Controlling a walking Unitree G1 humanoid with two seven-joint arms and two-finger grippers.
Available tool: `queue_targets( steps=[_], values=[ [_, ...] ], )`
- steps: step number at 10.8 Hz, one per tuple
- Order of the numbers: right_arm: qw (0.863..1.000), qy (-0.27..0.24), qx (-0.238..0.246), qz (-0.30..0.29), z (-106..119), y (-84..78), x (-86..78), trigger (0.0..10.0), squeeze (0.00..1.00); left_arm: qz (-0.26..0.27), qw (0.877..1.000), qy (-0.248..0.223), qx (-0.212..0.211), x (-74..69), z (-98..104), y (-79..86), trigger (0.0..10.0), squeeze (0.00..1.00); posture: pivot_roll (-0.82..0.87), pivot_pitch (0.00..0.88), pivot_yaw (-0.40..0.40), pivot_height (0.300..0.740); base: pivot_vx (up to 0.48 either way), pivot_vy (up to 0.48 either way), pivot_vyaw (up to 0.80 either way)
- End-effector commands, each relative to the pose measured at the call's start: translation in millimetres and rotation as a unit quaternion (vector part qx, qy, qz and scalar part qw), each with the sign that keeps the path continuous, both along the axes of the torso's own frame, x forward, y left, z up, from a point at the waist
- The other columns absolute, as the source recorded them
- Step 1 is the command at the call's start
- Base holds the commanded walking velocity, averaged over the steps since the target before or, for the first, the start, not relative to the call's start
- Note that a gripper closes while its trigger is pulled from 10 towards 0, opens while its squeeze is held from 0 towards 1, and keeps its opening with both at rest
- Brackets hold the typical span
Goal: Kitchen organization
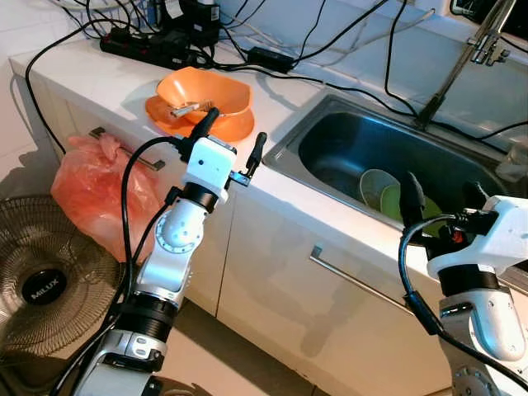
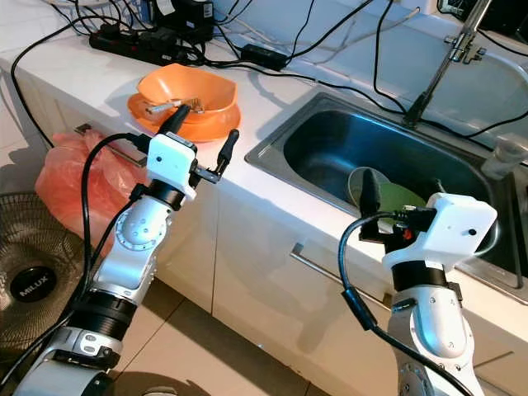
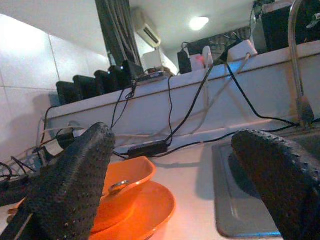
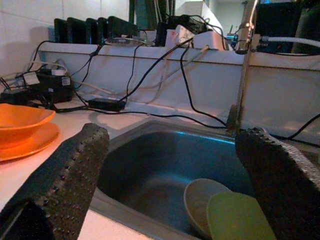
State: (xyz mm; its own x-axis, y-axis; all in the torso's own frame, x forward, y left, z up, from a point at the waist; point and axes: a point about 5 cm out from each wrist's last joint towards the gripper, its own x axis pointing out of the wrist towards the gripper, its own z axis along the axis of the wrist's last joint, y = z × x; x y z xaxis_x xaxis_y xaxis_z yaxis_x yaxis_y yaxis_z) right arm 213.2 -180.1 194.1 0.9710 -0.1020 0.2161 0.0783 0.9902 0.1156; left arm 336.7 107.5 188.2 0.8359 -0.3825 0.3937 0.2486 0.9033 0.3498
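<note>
Spanning the room, white counter [image 1: 272,186] holds steel sink [image 1: 330,124], cables [image 1: 272,58].

We were in a home kitchen: a steel sink [image 1: 330,140] with a tap [image 1: 462,66] sat in a white counter [image 1: 99,82], cabinets [image 1: 330,297] stood below, and 2 orange dishes [image 1: 202,103] were beside it.

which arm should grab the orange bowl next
Left, likely. The left gripper is open at the counter edge beside the orange bowl, while the right gripper hovers by the sink.
</note>
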Motion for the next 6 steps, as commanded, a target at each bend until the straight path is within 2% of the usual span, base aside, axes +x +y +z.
queue_targets(
  steps=[1,3,6],
  values=[
    [1.000,-0.011,-0.016,-0.012,7.8,-3.6,-0.5,10.0,0.00,-0.012,1.000,-0.008,-0.013,1.3,12.5,-8.5,10.0,0.00,0.18,0.000,-0.165,0.740,0.000,0.000,0.00],
    [0.999,-0.036,-0.025,-0.013,20.8,-3.6,1.2,10.0,0.00,-0.015,0.999,-0.025,-0.039,3.5,34.1,-12.2,10.0,0.00,0.19,0.000,-0.168,0.740,0.000,0.000,0.00],
    [0.997,-0.071,-0.043,0.003,40.7,4.5,2.0,10.0,0.00,-0.020,0.997,-0.047,-0.062,5.3,59.4,-16.2,10.0,0.00,0.18,0.000,-0.165,0.740,0.344,0.000,0.00]
  ],
)
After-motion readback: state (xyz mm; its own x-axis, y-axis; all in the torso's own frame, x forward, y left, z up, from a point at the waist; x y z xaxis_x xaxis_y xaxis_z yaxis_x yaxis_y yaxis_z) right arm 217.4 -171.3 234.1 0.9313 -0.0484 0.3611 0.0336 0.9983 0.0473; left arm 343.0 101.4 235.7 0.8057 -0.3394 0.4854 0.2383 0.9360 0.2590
